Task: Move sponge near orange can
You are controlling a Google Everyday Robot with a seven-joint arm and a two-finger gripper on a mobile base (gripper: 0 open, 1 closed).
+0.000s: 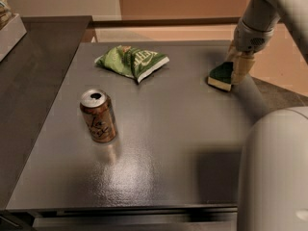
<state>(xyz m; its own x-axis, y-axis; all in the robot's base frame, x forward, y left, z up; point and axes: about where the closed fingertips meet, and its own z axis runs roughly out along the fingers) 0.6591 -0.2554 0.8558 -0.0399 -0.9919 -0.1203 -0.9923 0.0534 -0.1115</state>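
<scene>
The sponge [220, 74], dark green on top with a pale yellow base, is at the right side of the grey table [183, 134], tilted with its left edge low. My gripper [234, 64] comes down from the upper right and its tan fingers [239, 69] are closed on the sponge's right end. The orange can [98, 117] stands upright at the left-middle of the table, far to the left of the sponge.
A light-green chip bag [131, 61] lies at the back of the table between can and sponge. A white box [9, 28] sits on the dark counter at the far left. My white body [274, 172] fills the lower right corner.
</scene>
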